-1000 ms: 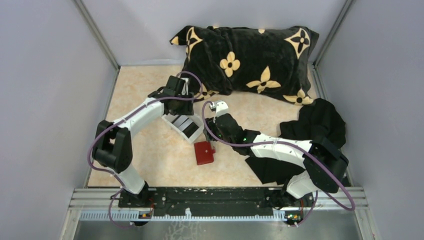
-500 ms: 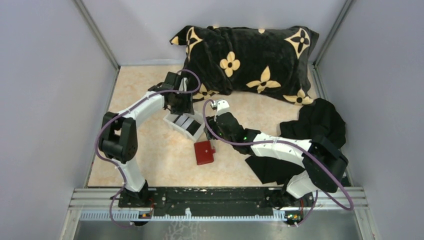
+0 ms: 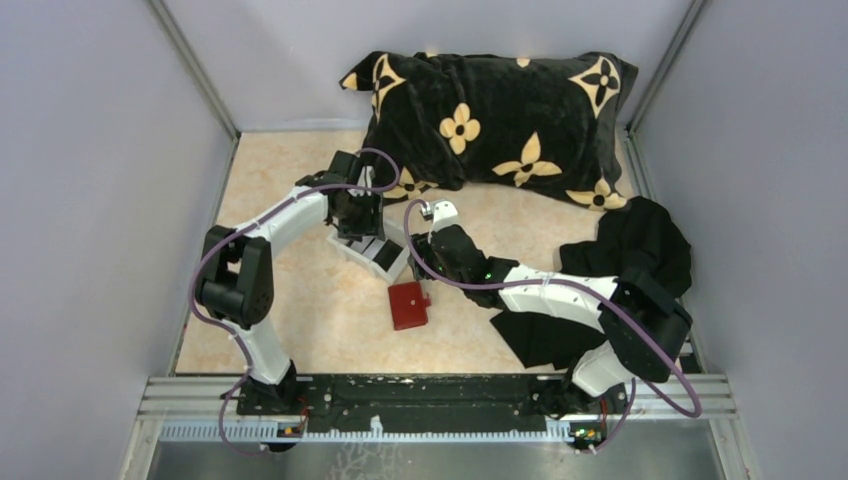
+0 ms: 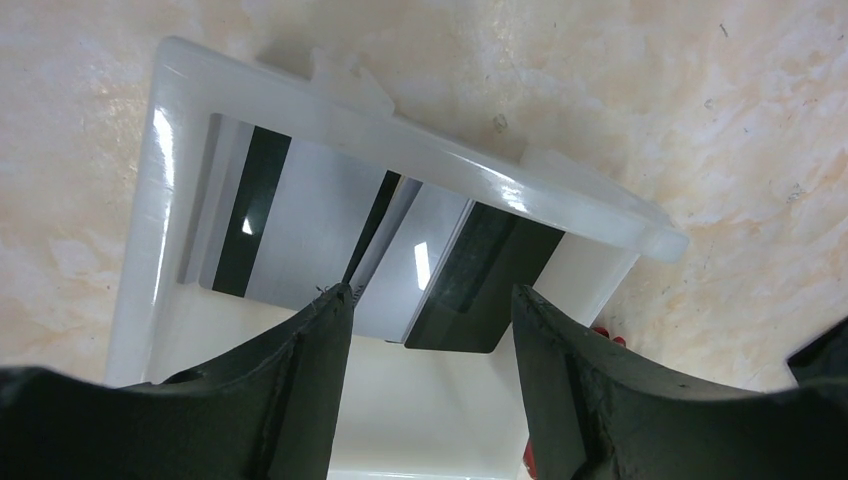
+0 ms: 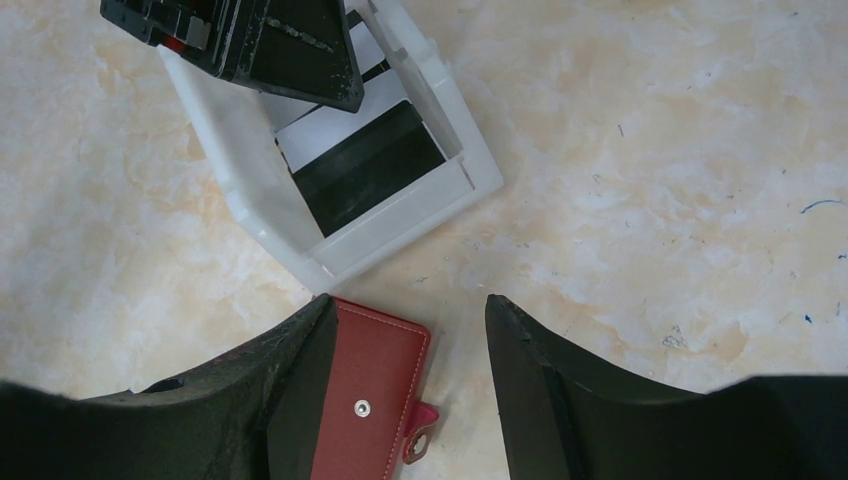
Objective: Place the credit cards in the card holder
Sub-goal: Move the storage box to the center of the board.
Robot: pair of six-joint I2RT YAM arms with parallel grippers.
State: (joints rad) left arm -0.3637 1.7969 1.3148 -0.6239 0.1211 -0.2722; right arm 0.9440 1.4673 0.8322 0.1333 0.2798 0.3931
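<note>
Looking down from the left wrist, what do you see, Ben?

I see the left tool (image 4: 430, 290) with its two fingers apart and nothing between them. It hangs over a white tray (image 4: 140, 250). The credit cards (image 4: 310, 220) lie flat inside the tray, side by side and partly on top of each other. One is pale with a black band, and one looks mostly black. I cannot tell if a finger touches them.

And from the right wrist?

The right tool (image 5: 410, 300) has its fingers apart too, and it holds nothing. The red card holder (image 5: 370, 370) lies shut on the pale surface (image 5: 650, 200), just beside a corner of the tray. One finger hides part of it. The left tool is over the far end of the tray.

What about from the top?

Both arms reach to the middle of the surface. The card holder is on the near side of the tray, by the right tool. A black pillow (image 3: 500, 110) with yellow flowers lies at the back. A black cloth (image 3: 640, 250) lies on the right, under the right arm.
</note>
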